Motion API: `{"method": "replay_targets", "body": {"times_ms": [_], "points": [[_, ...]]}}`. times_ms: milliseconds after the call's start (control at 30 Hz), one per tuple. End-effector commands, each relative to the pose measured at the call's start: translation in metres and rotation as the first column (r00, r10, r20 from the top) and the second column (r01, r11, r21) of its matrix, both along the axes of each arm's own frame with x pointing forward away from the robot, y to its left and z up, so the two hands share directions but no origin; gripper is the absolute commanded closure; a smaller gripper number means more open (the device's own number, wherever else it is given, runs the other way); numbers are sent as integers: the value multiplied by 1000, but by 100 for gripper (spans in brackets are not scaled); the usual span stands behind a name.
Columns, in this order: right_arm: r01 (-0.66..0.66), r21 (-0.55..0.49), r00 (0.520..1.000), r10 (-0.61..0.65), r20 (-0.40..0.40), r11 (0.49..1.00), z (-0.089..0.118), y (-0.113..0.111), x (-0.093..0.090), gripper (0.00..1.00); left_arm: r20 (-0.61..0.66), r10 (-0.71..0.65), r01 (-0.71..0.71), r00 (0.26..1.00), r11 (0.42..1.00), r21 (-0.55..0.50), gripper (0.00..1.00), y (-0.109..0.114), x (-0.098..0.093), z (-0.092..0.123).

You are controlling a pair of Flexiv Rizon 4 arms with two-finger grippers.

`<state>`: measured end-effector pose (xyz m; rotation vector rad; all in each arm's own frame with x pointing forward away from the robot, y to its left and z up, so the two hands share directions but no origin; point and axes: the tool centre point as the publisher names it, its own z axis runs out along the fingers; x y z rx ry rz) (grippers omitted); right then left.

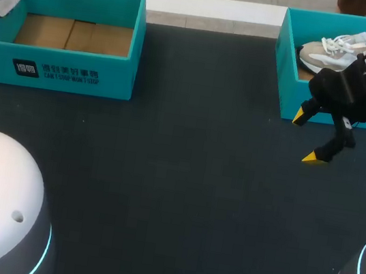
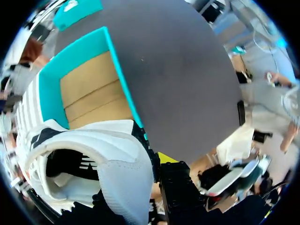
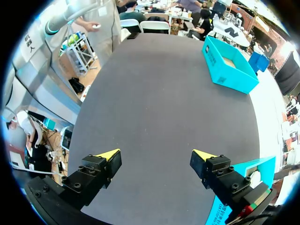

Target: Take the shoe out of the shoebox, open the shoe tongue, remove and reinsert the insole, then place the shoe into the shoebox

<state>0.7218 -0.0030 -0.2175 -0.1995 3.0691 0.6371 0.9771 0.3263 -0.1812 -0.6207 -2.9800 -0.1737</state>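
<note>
Left wrist view: padded white shoe (image 2: pixel 117 159), teal shoebox (image 2: pixel 47 89).

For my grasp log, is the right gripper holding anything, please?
No, the right gripper is wide open and grips nothing.

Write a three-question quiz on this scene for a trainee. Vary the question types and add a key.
1. True or false: the white and black shoe is out of the left shoebox, whose cardboard floor is bare.
2. The fingers of the right gripper are: A. open over the table; B. shut on an insole; C. shut on a shoelace.
3. Fill in: the beige shoe lies in the ____ shoebox.

Key: 1 true; 2 A; 3 right.
</note>
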Motion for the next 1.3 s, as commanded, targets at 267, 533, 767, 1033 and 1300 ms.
{"method": "replay_targets", "body": {"times_ms": [267,533,767,1033,1300], "points": [[-1,-1,1000,1,-2,1000,-1,0,1,0,-154,-915,926,372,354,135,100,44,13,20],[-1,-1,1000,1,-2,1000,-1,0,1,0,-154,-915,926,372,354,135,100,44,13,20],[-1,-1,1000,1,-2,1000,-1,0,1,0,-154,-915,926,372,354,135,100,44,13,20],[-1,-1,1000,1,-2,1000,-1,0,1,0,-128,-921,927,368,352,130,100,43,13,17],[-1,-1,1000,1,-2,1000,-1,0,1,0,-88,-915,912,394,377,160,100,22,27,18]]}}
